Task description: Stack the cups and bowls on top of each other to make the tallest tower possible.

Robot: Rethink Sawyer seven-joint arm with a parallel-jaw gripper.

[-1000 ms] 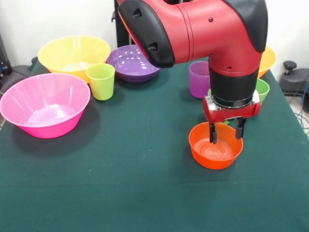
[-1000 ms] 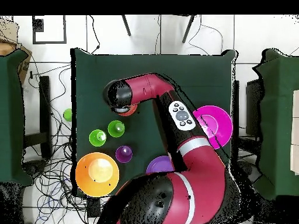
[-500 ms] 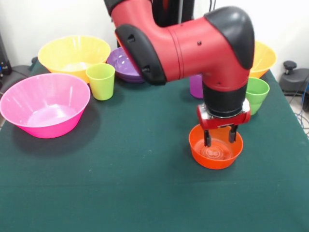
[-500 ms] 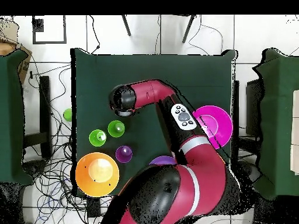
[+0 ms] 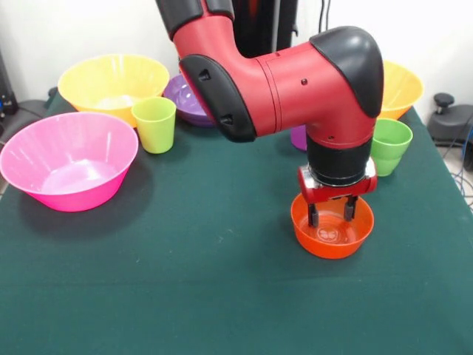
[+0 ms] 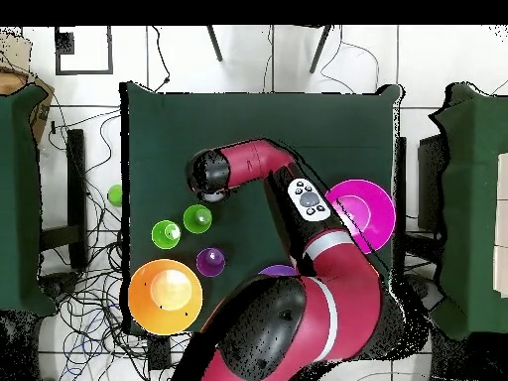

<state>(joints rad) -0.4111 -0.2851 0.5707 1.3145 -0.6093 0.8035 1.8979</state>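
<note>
Front camera low across table (image 5: 185, 296); overhead straight down, same table.

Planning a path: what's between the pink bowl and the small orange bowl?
Front view: only bare green cloth between the pink bowl and the orange bowl.

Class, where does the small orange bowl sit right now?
In the front view, the small orange bowl sits right of centre on the green table, directly under the claw.

Green-clothed table (image 5: 185, 281) — bowls (image 5: 70, 159) and cups (image 5: 155, 123) scattered across it, all apart.
</note>
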